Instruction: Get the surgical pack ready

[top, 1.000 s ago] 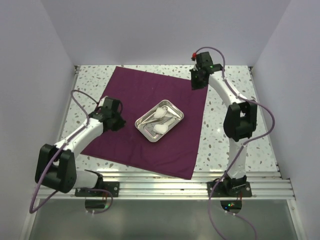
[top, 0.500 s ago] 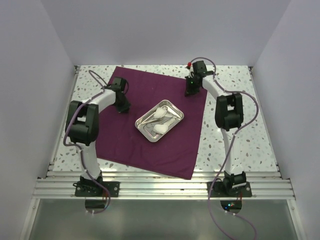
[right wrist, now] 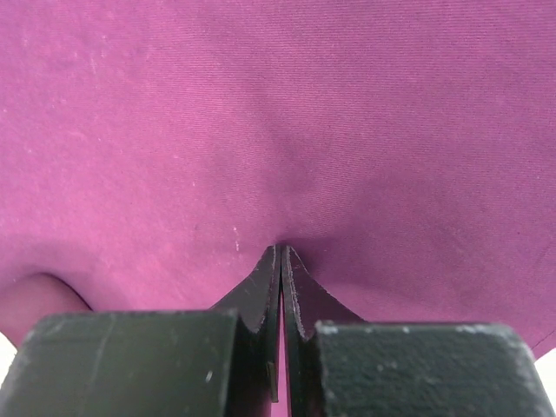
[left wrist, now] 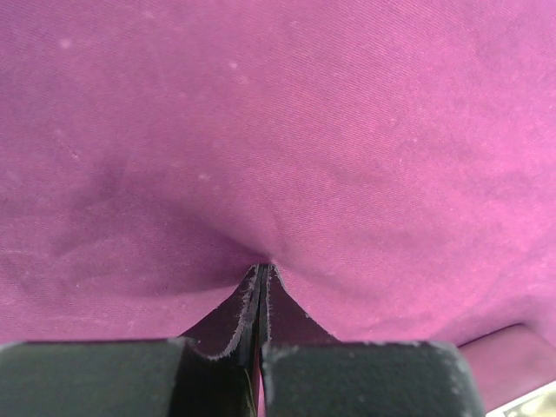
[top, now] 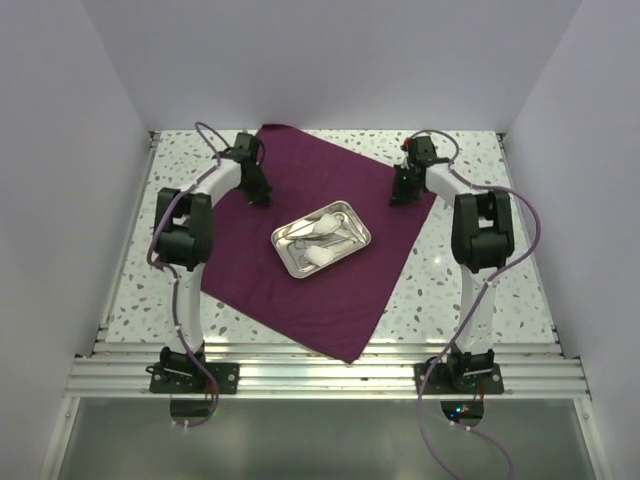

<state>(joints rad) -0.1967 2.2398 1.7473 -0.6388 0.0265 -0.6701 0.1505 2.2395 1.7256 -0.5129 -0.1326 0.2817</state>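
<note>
Surgical pack (top: pixel 300 300): not yet wrapped. Contents and holders as follows.

1. Cloth (left wrist: pixel 278 130), dark purple, square. It is spread flat and set cornerwise on the speckled table (top: pixel 450 290). Both claws sit on its far half. From them it runs back toward the arm bases, ending in a corner at the near rail.

2. Left claw (left wrist: pixel 262 271), also seen from above (top: pixel 258 192). The fingers are pressed together with no gap. Their tips pinch a small pucker of cloth, and creases run out from the pinch. The cloth's far corner lies just beyond this claw.

3. Right claw (right wrist: pixel 280 252), also seen from above (top: pixel 400 195). The fingers are together and nip the cloth in the same way, with a raised fold at the tips. The cloth's right corner lies just beside this claw. Bare table shows at the lower corners of its wrist view.

4. Tray (top: pixel 357 220), silver metal, rectangular. It rests on the cloth between the two claws and nearer the bases than either. It lies to the right of the left claw and to the left of the right claw, apart from both.

5. Gauze (top: pixel 322 257), white, in at least two pieces inside the tray.

6. Clamps (top: pixel 345 235), thin metal, in the tray beside the gauze. The number cannot be told.
</note>
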